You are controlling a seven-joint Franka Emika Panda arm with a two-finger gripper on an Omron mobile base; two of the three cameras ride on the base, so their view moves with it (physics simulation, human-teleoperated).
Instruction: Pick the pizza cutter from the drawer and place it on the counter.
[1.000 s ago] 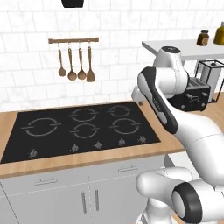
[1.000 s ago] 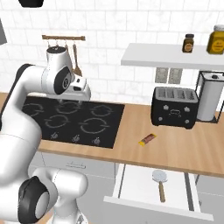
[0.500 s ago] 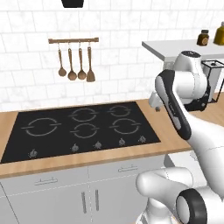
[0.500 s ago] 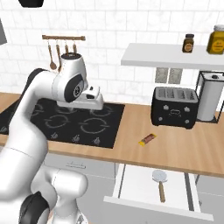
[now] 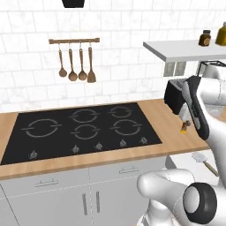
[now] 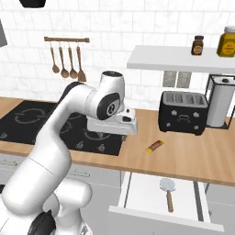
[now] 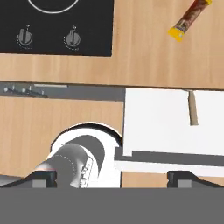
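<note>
The drawer [image 6: 142, 193] stands pulled out below the counter [image 6: 193, 156], white inside. In it lies the pizza cutter [image 6: 168, 188], disc toward the counter, brown handle toward the drawer's front. In the left base view the pizza cutter [image 5: 202, 158] lies at the lower right. The hand view looks straight down: the drawer [image 7: 153, 122] is right of centre, and just the cutter's handle [image 7: 192, 109] pokes out from under the counter [image 7: 144, 57] edge. My gripper [image 6: 112, 131] hangs in front of the counter at the cooktop's right edge, left of the drawer. Its fingertips [image 7: 43, 177] stand wide apart, open and empty.
A small yellow-brown candy bar lies on the counter above the drawer. A black toaster [image 6: 182, 112] and a paper-towel roll [image 6: 220, 105] stand at the back right under a white shelf with jars. The cooktop [image 5: 84, 128] lies left, with its knobs [image 7: 72, 38] along the front.
The arm has swung right, from over the cooktop to its right edge, and the hand now points down at the counter front and drawer. The cutter has not moved.
</note>
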